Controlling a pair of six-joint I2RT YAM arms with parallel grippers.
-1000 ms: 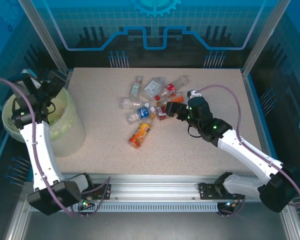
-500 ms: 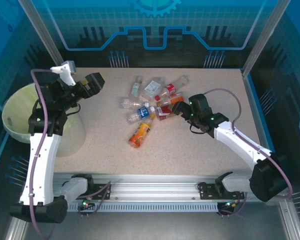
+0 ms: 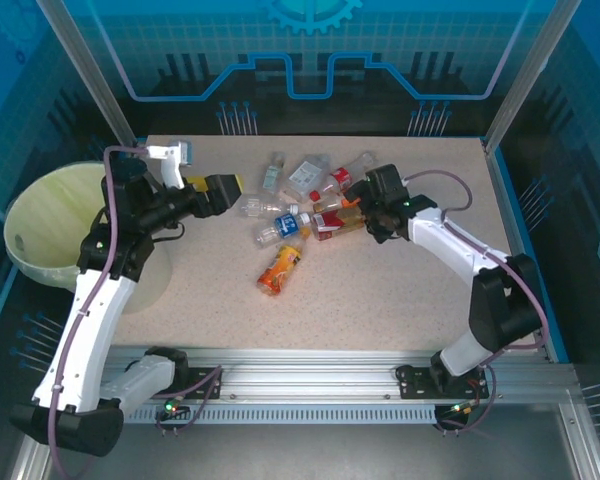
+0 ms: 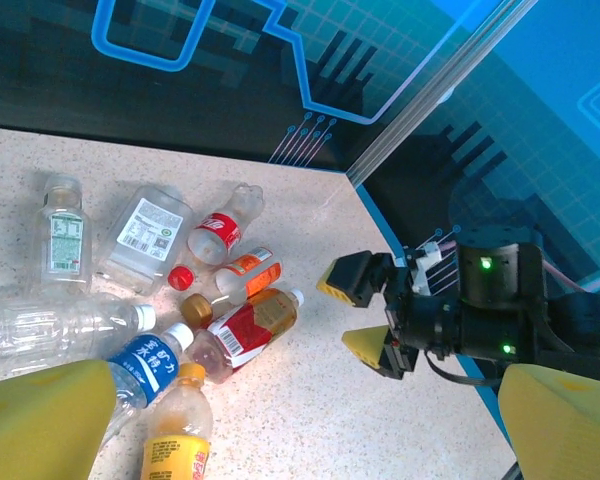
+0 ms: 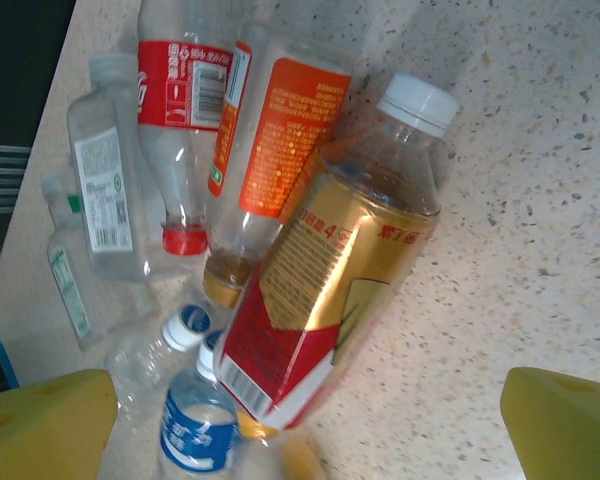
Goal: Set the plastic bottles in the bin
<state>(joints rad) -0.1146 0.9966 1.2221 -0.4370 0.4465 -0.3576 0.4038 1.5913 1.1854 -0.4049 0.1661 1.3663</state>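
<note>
Several plastic bottles lie in a cluster at mid-table. Among them are a yellow-orange bottle, a blue-labelled one and a gold-and-red-labelled one. My left gripper hovers open just left of the cluster, its yellow fingers wide apart and holding nothing. My right gripper is open at the cluster's right edge, with the gold-and-red bottle just ahead of its spread pads. The pale yellow-green bin stands at the far left, partly behind my left arm.
Metal frame posts and blue panels enclose the table. The right arm's cable loops above the table's right half. Bare speckled tabletop stretches between the bottles and the front rail.
My left arm has swung from over the bin out across the table to the bottles. My right gripper has moved down, close against the cluster.
</note>
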